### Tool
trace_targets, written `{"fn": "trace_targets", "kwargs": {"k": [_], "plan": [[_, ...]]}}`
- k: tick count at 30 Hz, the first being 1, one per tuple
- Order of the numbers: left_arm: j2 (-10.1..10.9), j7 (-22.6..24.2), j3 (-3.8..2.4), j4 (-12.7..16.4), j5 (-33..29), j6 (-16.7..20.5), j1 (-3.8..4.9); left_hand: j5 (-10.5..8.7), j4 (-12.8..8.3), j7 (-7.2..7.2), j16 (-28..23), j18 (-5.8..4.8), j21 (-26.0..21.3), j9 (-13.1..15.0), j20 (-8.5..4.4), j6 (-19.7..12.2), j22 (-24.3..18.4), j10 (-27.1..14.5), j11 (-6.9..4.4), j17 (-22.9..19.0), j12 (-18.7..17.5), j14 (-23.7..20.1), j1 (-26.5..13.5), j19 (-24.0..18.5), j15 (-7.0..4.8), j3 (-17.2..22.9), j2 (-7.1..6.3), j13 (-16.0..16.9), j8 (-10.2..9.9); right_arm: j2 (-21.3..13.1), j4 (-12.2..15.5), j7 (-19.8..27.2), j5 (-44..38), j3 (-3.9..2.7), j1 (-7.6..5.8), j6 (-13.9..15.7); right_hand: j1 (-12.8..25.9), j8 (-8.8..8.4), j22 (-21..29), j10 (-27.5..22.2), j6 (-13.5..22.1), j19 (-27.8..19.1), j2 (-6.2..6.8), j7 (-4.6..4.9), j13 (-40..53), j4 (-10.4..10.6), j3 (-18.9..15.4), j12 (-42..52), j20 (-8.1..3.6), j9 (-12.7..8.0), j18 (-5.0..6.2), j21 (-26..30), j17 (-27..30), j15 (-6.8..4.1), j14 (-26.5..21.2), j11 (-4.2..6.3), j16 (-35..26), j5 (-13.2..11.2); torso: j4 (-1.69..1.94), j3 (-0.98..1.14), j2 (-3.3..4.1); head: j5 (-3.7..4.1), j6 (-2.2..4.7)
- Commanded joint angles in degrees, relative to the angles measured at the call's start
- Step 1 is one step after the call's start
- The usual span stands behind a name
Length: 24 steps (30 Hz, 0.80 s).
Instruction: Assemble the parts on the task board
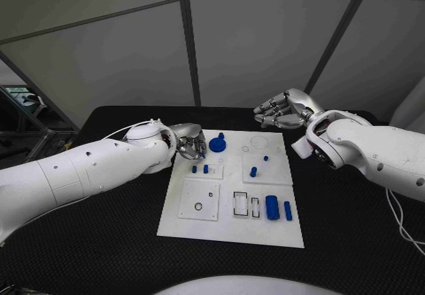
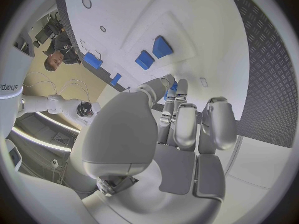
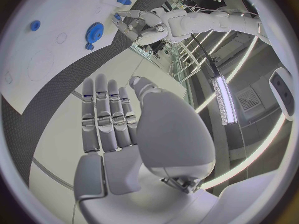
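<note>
The white task board [image 1: 228,230] lies in the middle of the black table. A blue gear [image 1: 218,145] [image 3: 95,31] sits near its far left corner. My left hand [image 1: 188,144] [image 2: 177,119] is right beside the gear at the board's left edge. A sliver of blue [image 2: 172,88] shows between its thumb and fingertips, and I cannot tell whether they grip it. My right hand [image 1: 285,109] [image 3: 109,117] hovers above the table beyond the board's far right corner, fingers partly curled and holding nothing.
Two small blue pegs [image 1: 200,168] stand left of the board's middle, and two more [image 1: 253,172] [image 1: 266,158] stand to their right. A blue block [image 1: 272,207] and a blue bar [image 1: 288,211] lie near the board's near right side. Grey wall panels rise behind the table.
</note>
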State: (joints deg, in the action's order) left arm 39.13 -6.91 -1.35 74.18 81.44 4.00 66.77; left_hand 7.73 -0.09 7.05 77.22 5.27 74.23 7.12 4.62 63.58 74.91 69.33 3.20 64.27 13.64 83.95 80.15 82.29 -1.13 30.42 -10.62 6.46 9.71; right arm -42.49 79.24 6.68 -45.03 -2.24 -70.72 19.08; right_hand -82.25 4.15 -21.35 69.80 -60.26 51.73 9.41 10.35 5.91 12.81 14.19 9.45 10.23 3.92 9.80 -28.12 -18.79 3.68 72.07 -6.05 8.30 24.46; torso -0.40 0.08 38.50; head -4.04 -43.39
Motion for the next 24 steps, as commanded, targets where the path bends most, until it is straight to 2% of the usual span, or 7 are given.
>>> {"fn": "trace_targets", "kwargs": {"k": [1,13,24], "plan": [[-0.38,0.67,0.10,0.29,-0.28,-0.90,-0.12,-0.20,-0.04,0.07,0.37,-1.06,-0.22,-0.01,-0.02,0.33,1.09,0.45,-0.09,-0.09,-0.20,0.84,-0.58,0.12,-0.12,-0.45,0.08,0.05,-0.39,0.04,0.04,0.30,0.14,-0.03,-0.11,-0.30,0.43,-0.16,0.09,-0.01,0.34,0.30,-0.16,0.03,-0.08,0.11,0.26,-0.24,0.01,0.02,0.62,0.19,0.02,-0.10,0.38,-0.19,-0.32,0.18,0.01,0.00,-0.03,0.04,0.01],[-0.31,1.20,0.10,0.48,-0.28,-0.52,-0.12,-0.20,-0.30,-0.06,0.40,-1.06,-0.24,0.00,-0.09,0.55,1.13,0.98,-0.27,-0.12,-0.15,0.84,-0.48,0.14,-0.24,-0.67,0.10,0.28,-0.45,0.09,-0.04,0.32,0.14,-0.03,-0.11,-0.32,0.43,-0.16,0.09,-0.01,0.34,0.30,-0.16,0.03,-0.08,0.11,0.26,-0.24,0.01,0.02,0.62,0.19,0.02,-0.10,0.38,-0.19,-0.32,0.18,0.02,-0.01,-0.01,0.02,0.02],[-0.29,1.23,0.10,0.47,-0.28,-0.34,-0.12,-0.26,-0.34,-0.18,0.43,-1.03,-0.47,-0.08,-0.19,0.19,1.03,0.90,-0.30,-0.22,-0.14,0.81,-1.22,0.10,-0.32,-1.72,-0.53,0.68,-0.85,0.16,-0.12,0.24,0.14,-0.02,-0.11,-0.40,0.43,-0.16,0.09,-0.01,0.34,0.30,-0.16,0.03,-0.08,0.11,0.26,-0.24,0.01,0.02,0.62,0.19,0.02,-0.10,0.38,-0.19,-0.32,0.18,0.05,-0.02,-0.01,0.02,-0.06]]}}
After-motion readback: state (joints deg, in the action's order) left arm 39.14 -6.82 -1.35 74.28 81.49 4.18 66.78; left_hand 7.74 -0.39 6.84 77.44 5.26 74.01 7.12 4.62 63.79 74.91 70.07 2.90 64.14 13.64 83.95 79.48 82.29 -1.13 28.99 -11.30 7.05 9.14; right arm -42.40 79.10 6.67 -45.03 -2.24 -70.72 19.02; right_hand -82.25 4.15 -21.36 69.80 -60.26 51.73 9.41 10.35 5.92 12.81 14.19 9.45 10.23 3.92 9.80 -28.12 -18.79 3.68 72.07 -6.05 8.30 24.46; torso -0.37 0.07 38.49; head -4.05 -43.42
